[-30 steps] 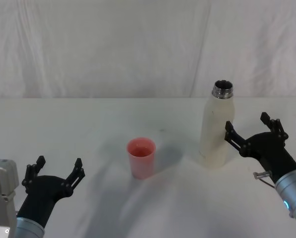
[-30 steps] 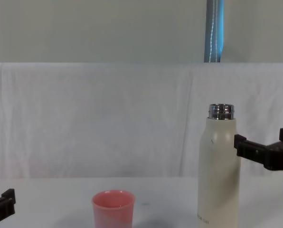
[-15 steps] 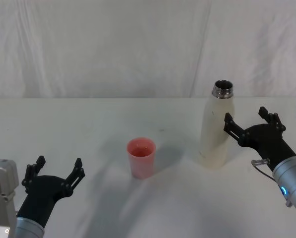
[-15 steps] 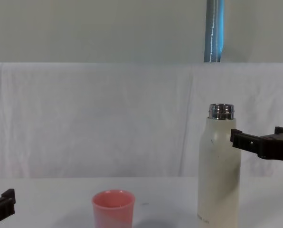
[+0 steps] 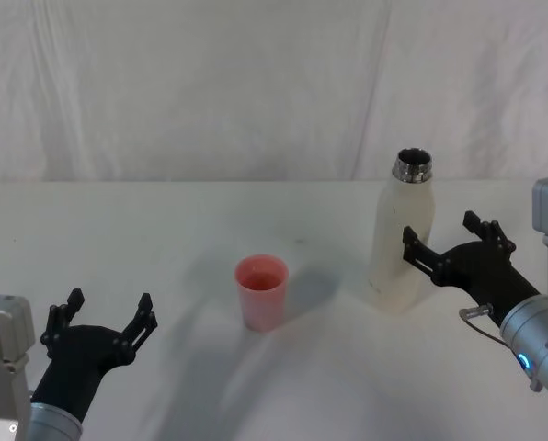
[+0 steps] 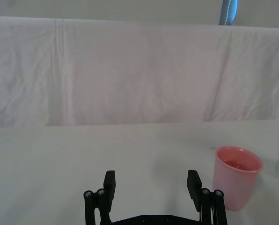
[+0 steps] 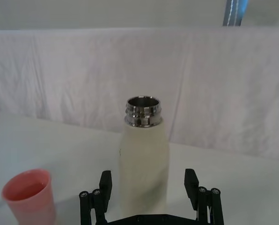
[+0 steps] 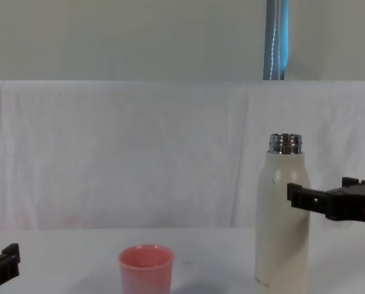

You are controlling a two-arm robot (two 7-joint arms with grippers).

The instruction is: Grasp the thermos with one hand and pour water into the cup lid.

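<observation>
Thermos [image 5: 401,237] stands upright on the counter [image 5: 164,230], uncapped and ready for pouring. Right gripper [image 5: 449,246], spread wide, flanks its body for a side grasp. Cup lid [image 5: 261,291] waits well apart from the thermos; left gripper [image 5: 107,317], open, idles farther off.

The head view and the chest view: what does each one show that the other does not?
Only the head view looks down into the cup lid and shows the open left hand whole. Only the chest view shows the blue pole behind the cloth and the grey print at the thermos base. Both show the thermos upright and the open right hand at its side.
</observation>
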